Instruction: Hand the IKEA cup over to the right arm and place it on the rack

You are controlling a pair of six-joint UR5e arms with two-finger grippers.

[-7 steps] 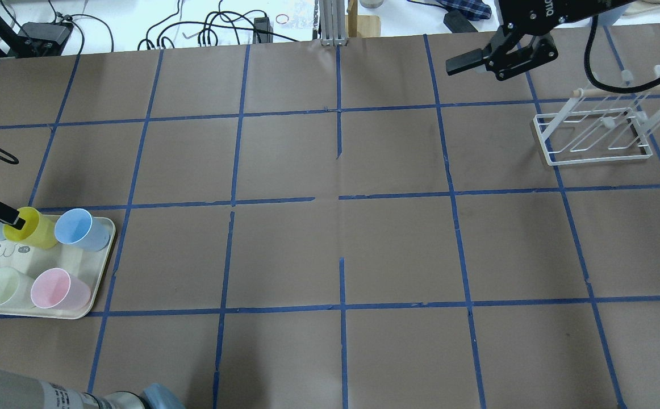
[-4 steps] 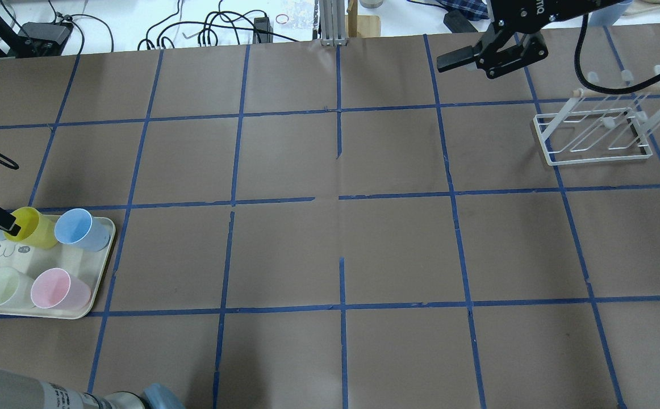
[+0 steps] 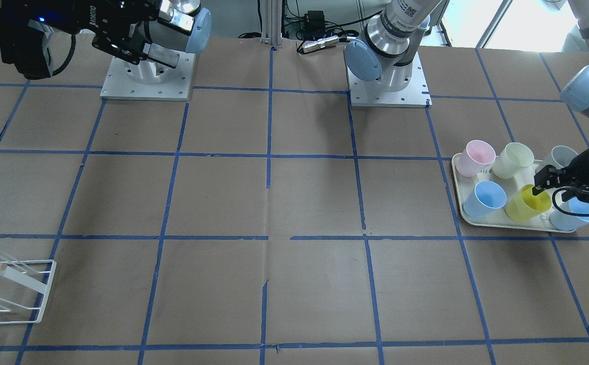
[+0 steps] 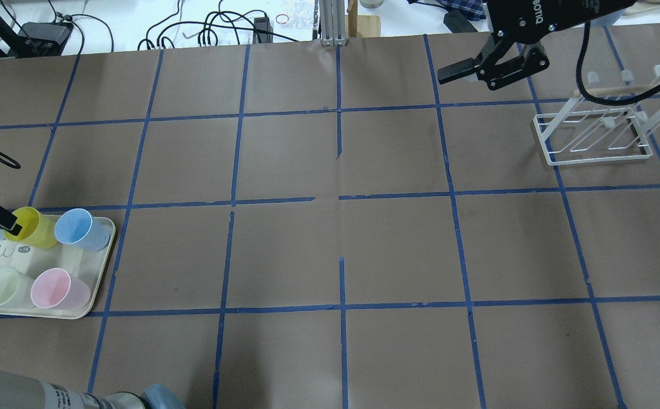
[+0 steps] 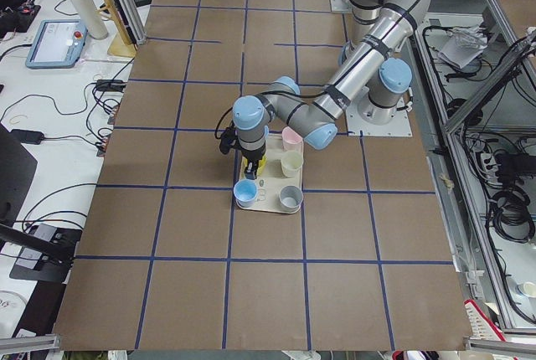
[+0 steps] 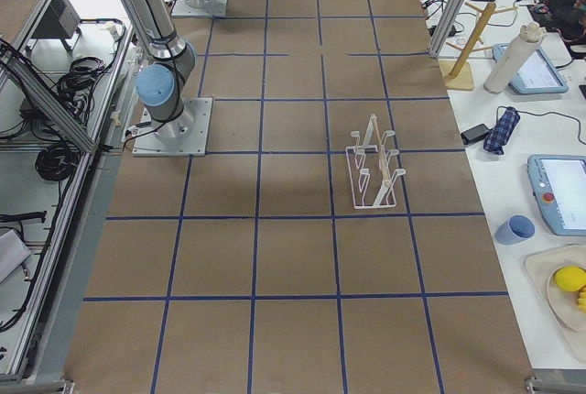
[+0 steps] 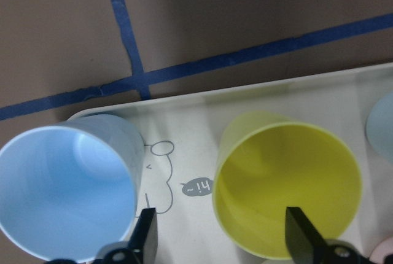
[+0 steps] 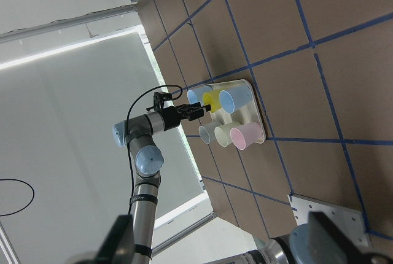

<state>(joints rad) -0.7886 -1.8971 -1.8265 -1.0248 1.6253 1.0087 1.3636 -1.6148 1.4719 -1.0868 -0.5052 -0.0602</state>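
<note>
The lemon-yellow IKEA cup (image 4: 37, 230) stands upright on the cream tray (image 4: 103, 272) at the table's left edge; it also shows in the front view (image 3: 525, 205) and the left wrist view (image 7: 282, 184). My left gripper (image 7: 224, 236) is open and straddles the cup's wall, with one finger inside and one outside beside a blue cup (image 7: 61, 196). My right gripper (image 4: 466, 71) is open and empty, high over the far right of the table, left of the white wire rack (image 4: 597, 159). The rack (image 3: 46, 284) holds nothing.
The tray (image 3: 456, 192) also holds a blue cup (image 4: 80, 230), a pink cup (image 4: 57, 289), a pale cream-yellow cup (image 4: 0, 287), a light blue cup (image 3: 576, 215) and a grey cup (image 3: 560, 157). Brown paper with blue tape lines covers the table.
My right gripper has shifted a little left near the rack. My left gripper has drawn slightly back to the left at the yellow cup. The cup stays on the tray.
</note>
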